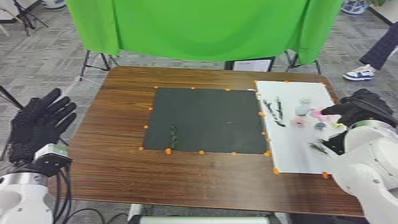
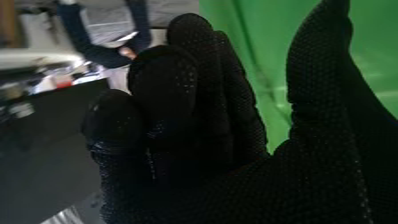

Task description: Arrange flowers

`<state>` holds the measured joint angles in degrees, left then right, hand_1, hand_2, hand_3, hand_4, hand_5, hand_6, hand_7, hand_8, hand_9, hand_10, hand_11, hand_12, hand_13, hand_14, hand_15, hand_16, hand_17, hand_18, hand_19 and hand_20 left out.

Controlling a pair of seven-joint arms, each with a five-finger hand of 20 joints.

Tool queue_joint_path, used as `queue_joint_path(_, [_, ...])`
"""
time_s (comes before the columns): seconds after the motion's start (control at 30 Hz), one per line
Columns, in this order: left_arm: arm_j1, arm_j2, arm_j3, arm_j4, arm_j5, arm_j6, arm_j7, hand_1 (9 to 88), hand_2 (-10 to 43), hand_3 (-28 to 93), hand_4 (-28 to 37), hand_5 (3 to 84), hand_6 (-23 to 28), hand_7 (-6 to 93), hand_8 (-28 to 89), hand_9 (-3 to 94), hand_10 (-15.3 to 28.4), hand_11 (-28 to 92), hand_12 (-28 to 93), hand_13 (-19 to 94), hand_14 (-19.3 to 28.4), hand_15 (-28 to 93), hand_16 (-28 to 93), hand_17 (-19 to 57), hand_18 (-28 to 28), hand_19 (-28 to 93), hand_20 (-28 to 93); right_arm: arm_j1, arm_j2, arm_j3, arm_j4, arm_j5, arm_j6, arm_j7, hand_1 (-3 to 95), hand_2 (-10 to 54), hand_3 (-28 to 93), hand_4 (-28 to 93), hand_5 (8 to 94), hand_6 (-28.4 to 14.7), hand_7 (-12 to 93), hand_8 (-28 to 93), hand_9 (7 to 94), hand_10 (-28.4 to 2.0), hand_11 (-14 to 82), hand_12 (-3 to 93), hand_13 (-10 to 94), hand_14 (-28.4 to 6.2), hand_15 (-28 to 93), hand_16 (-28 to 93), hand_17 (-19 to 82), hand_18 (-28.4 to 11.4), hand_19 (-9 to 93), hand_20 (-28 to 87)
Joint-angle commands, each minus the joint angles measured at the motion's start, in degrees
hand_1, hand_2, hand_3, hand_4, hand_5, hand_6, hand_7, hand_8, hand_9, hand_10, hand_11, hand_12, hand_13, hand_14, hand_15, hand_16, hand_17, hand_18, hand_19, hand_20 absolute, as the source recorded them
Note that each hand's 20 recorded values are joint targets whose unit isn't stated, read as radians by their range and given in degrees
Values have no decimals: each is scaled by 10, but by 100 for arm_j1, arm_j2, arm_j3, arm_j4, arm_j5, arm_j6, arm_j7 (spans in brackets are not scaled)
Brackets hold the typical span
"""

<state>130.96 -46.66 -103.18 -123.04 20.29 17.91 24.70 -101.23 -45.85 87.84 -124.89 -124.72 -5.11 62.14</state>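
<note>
1. While the left hand (image 1: 37,122) hangs beside the counter (image 1: 107,167) with its fingers straight and spread, the right hand (image 1: 362,106) is over the right edge of the white board (image 1: 298,162), its fingers extended, nothing held, and its thumb apart.
2. Just left of the right hand's fingers lies the bright pink flower (image 1: 318,115); whether they touch, I cannot tell.
3. Farther left on the board are a pale flower (image 1: 304,109) and a light pink flower (image 1: 299,121), with a blue-grey flower (image 1: 320,126) nearer the robot.
4. Two dark green sprigs lie along the board's left side, well apart from the fingers.
5. One green sprig (image 1: 174,136) lies on the black mat (image 1: 213,112), between the two hands.
</note>
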Motion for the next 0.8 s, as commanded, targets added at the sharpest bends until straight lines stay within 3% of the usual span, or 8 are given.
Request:
queue_joint_path(0.03, [62,-59,-54,-18,44,-75,-43,285,126,735,-280,418,100,117,-67,344,166,215,138,217,165,347,-52,-63,153,334,98,-1022,59,587,-109,15,-229,161,386,-95,662,-241,645,-88,158,-72,791,-175,296,281,796,-106,570,389,558,-199,932,319])
queue_joint_path(0.13, [110,-81,-38,-26,-20,-67,5,297,138,745,-278,420,100,118,-67,347,165,216,137,220,165,348,-53,-62,153,334,98,-997,-96,589,-14,84,-275,259,386,-95,662,-250,644,-90,148,-72,788,-175,296,280,793,-105,572,387,555,-200,932,321])
queue_joint_path(0.23, [108,-84,21,-16,-235,-155,114,289,124,739,-279,417,99,117,-68,347,166,216,137,220,166,348,-54,-62,153,334,97,-931,-175,602,57,158,-507,376,398,-95,661,-261,631,-96,136,-73,785,-175,293,278,794,-104,573,383,558,-196,932,315])
queue_joint_path(0.33, [87,-77,16,-8,-93,-208,75,282,118,737,-281,414,99,118,-67,346,166,216,137,220,166,347,-54,-63,153,333,96,-922,-243,642,36,314,-682,472,395,-95,659,-272,600,-109,112,-69,778,-177,290,278,797,-100,577,380,567,-191,932,319])
queue_joint_path(0.5, [46,-97,30,-4,-77,-237,58,269,103,732,-282,410,99,116,-67,345,166,214,138,219,166,345,-53,-64,154,333,96,-985,-303,697,87,487,-949,509,387,-95,651,-278,592,-112,103,-63,775,-179,293,281,799,-99,584,382,571,-188,932,340])
queue_joint_path(0.8, [53,-146,47,-30,-30,-193,-38,274,106,729,-282,411,99,115,-66,345,165,214,141,219,166,342,-51,-64,154,330,97,-947,-391,595,506,538,-945,540,414,-95,656,-281,580,-106,96,-65,764,-177,296,282,795,-98,584,385,567,-188,932,340])
